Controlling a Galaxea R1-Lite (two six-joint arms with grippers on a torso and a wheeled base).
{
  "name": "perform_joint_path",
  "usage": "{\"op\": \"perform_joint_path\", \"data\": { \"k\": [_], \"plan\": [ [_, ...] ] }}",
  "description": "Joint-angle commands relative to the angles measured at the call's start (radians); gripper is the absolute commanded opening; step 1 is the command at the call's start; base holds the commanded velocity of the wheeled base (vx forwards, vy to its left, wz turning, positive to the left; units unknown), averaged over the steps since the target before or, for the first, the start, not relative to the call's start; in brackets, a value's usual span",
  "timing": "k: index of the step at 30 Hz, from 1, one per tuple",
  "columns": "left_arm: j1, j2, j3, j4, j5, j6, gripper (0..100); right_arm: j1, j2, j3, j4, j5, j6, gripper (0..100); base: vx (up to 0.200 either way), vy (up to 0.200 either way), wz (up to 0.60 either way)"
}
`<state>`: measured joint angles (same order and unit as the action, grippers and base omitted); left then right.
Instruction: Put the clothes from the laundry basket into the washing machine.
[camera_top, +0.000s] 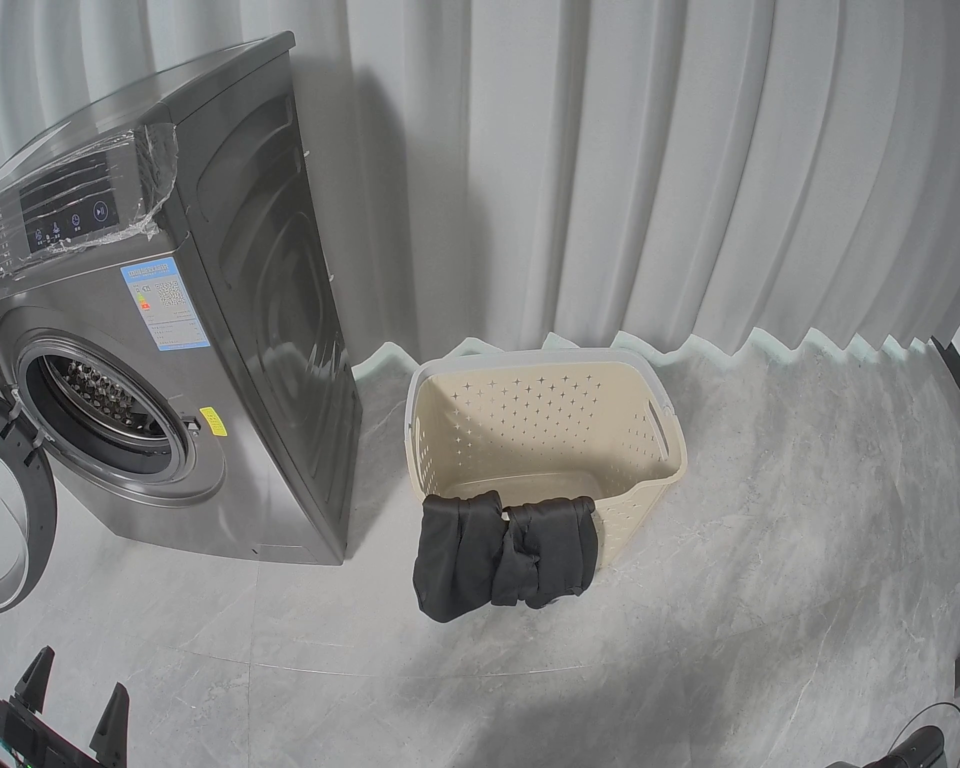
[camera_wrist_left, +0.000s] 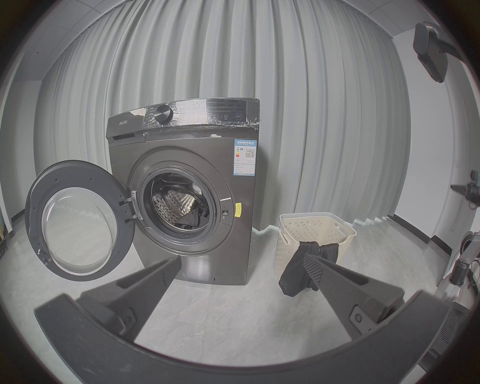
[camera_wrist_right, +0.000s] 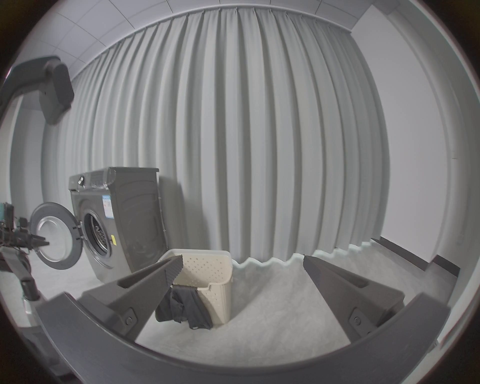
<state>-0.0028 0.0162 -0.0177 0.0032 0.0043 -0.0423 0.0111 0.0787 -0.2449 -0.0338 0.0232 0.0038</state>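
Left claw spread, washer open, clothes draped

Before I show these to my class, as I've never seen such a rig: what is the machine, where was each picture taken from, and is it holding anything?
It is a two-armed robot on wheels. One picture comes from a camera on its head, looking down at the floor; the other two come from cameras on its wrists, so the dark prongs in front are each arm's own gripper. The left gripper and the right gripper are both open and hold nothing. On the floor stand a grey washing machine, its round door swung open, and beside it a cream laundry basket. Black clothes hang over the basket's near rim. A pale curtain hangs behind.
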Motion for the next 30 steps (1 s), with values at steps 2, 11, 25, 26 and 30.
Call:
{"op": "perform_joint_path", "data": {
  "k": [2, 11, 25, 26, 30],
  "plan": [
    [0.000, -0.016, 0.016, 0.000, 0.000, -0.001, 100, 0.009, 0.354, -0.057, 0.011, 0.175, 0.028, 100, 0.000, 0.000, 0.00],
    [0.000, -0.016, 0.016, 0.000, 0.000, -0.001, 100, 0.096, 0.716, -0.053, -0.044, 0.250, -0.053, 100, 0.000, 0.000, 0.00],
    [0.000, -0.016, 0.016, 0.000, 0.000, -0.001, 100, 0.524, 1.274, -0.037, -0.456, 0.050, 0.228, 100, 0.000, 0.000, 0.00],
    [0.000, -0.016, 0.016, 0.000, 0.000, -0.001, 100, 0.544, 1.308, -0.034, -0.492, 0.037, 0.242, 100, 0.000, 0.000, 0.00],
    [0.000, -0.016, 0.016, 0.000, 0.000, -0.001, 100, 0.576, 1.457, -0.045, -0.607, 0.017, 0.254, 100, 0.000, 0.000, 0.00]
  ]
}}
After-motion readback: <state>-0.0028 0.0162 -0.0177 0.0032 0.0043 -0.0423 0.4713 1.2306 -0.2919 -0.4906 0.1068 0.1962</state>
